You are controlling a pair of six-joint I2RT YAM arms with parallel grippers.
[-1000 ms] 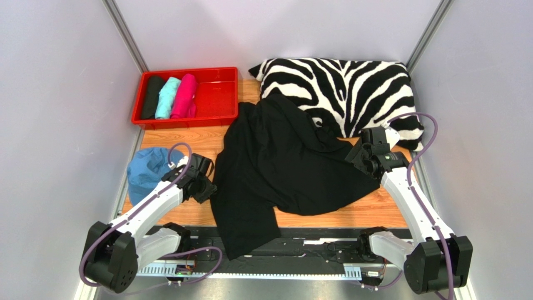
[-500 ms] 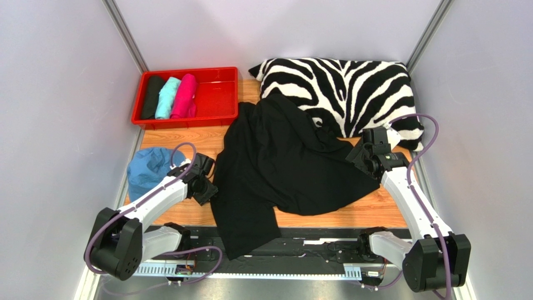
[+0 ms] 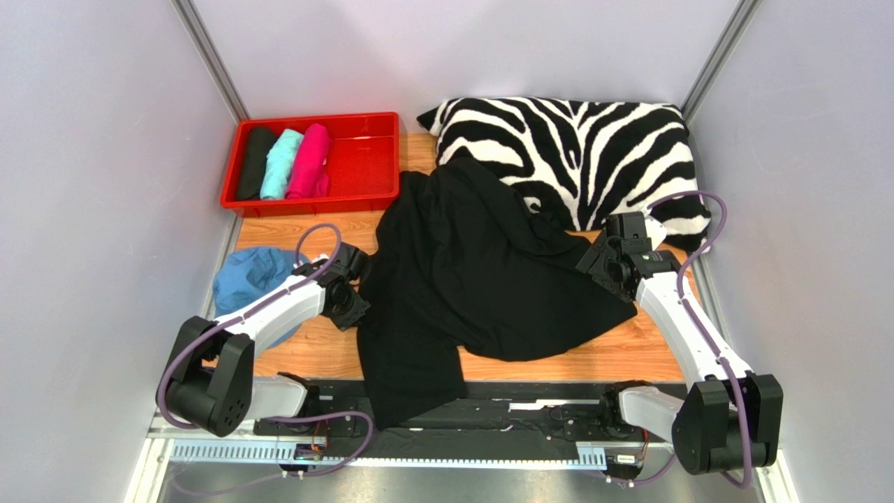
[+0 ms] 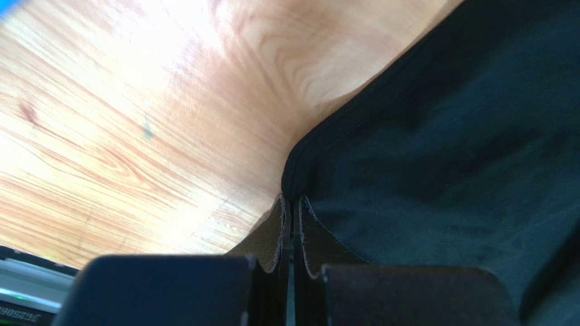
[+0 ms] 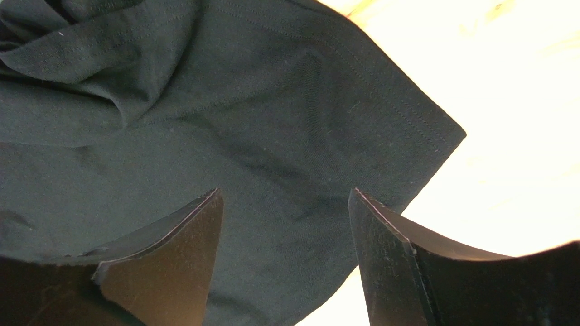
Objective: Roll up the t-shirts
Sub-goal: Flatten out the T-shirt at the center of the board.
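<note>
Noting large black t-shirt (image 3: 472, 272) lying crumpled across the middle of the wooden surface (image 3: 630, 356), its far right part lapping onto the zebra pillow (image 3: 588, 147). Noting black tee (image 3: 254, 162), teal tee (image 3: 280, 163) and pink tee (image 3: 311, 160) sitting rolled side by side in the red tray (image 3: 315, 117), far left. Clamping left hand (image 4: 291, 204) on the large shirt's left hem. Holding right hand (image 5: 286, 197), fingers apart, just over its right edge.

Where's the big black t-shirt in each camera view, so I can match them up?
Top external: black t-shirt spread across mid-table.
Left wrist: fills the right side, hem at the shut jaws.
Right wrist: covers the left and centre, beyond the open jaws.
Shared landmark: the wooden tabletop beside its edge.
</note>
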